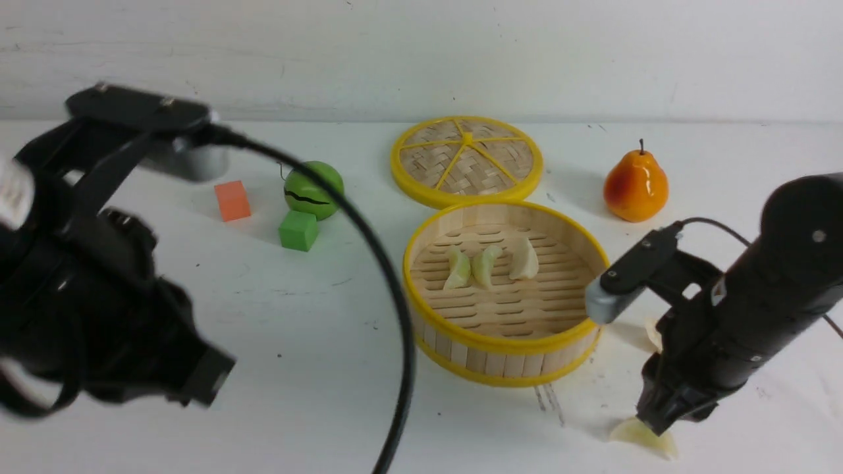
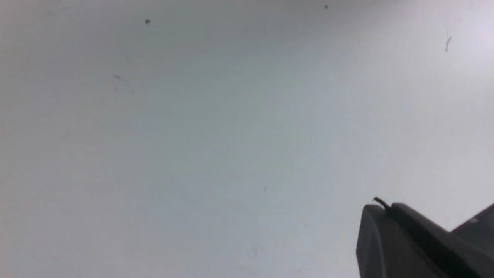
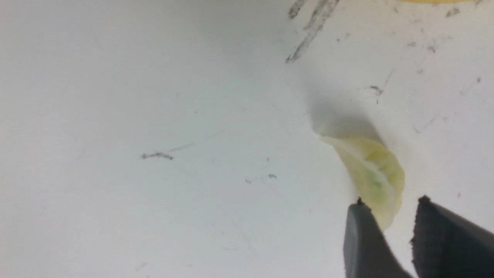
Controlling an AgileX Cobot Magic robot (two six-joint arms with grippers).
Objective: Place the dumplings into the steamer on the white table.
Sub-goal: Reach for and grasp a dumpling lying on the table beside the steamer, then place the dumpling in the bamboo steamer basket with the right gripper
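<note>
On the white table [image 1: 316,316] beside the steamer [image 1: 504,343], right hand [image 3: 391,200] spread, dumpling [image 3: 370,170] lying just at its fingertips [image 3: 362,239].

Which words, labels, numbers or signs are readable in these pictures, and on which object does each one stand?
No text can be read in any view.
Small sticker on the right arm: too small to read.
White patch on the left arm: blurred.
Black wavy line on the green ball: a mark, not writing.
</note>
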